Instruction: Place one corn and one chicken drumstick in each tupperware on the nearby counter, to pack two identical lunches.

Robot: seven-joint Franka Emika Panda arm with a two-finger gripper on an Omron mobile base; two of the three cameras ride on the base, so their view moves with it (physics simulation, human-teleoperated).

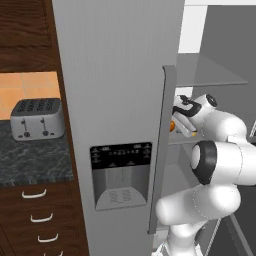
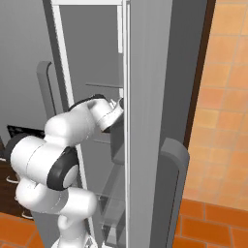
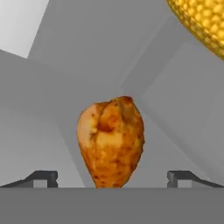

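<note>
Hand [image 3: 112,177] wide open, empty, inside fridge [image 1: 120,75], w/ chicken drumstick [image 3: 111,142] dead ahead btwn fingertips [image 3: 43,177], untouched; corn [image 3: 202,22] further off, upper right.

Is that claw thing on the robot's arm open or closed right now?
Open. In the hand view the end effector has its two dark fingertips set wide apart, with the chicken drumstick between them and a gap on each side.

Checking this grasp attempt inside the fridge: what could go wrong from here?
1. The chicken drumstick sits between the open pincer tips; its glossy, tapering shape might slip as they close.
2. The corn lies close by and could be knocked.
3. The arm reaches past the fridge door edge, so pulling out might clip it.
</note>
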